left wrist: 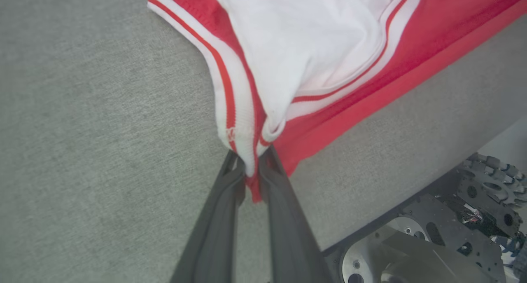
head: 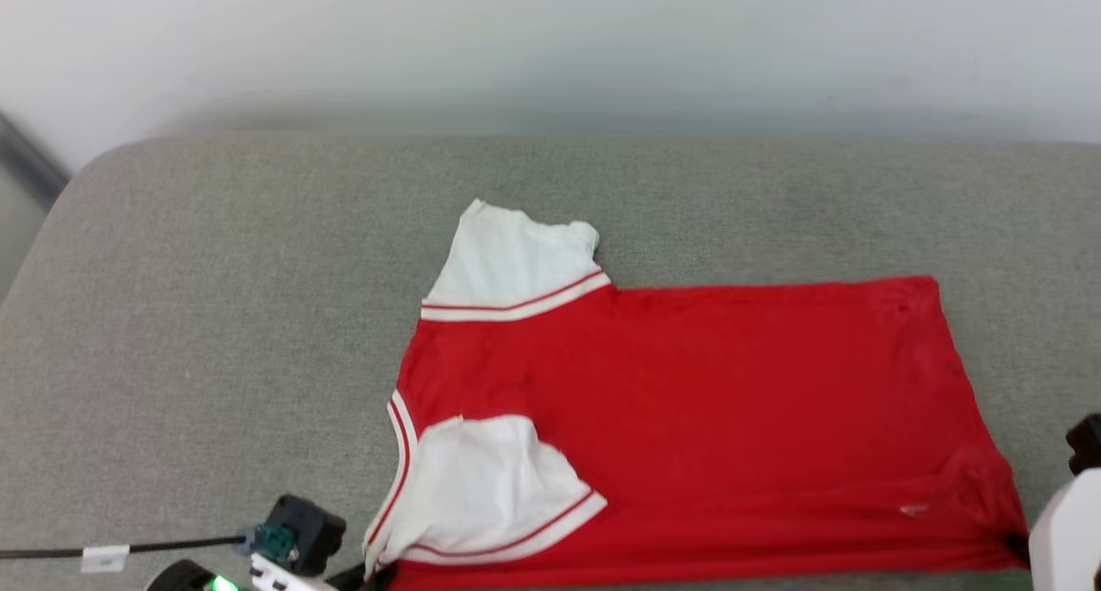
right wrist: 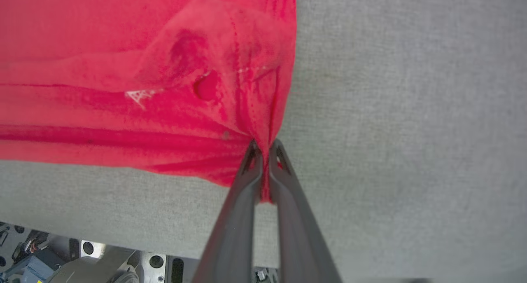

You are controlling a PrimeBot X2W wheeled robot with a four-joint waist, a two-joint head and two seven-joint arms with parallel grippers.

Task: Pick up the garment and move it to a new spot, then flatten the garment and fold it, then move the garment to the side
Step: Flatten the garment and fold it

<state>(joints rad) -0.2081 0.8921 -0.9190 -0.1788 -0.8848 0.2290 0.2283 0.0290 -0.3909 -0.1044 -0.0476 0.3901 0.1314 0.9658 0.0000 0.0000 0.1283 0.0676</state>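
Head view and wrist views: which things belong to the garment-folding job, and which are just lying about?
Job: the garment; left hand and right hand, each shut on a near corner of it.
Just there: grey padded surface; black cable; robot base.

Open grey upholstered surface (head: 215,316) runs from 9 to 12 o'clock of the spread garment (head: 688,402); pale wall (head: 550,40) bounds the far edge, black cable (head: 172,544) crosses at 8 o'clock.

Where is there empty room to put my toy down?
The gray cushion is bare left of the shirt, and in a strip between shirt and wall. The front edge is crowded: left fingers and right fingers pinch its corners there.
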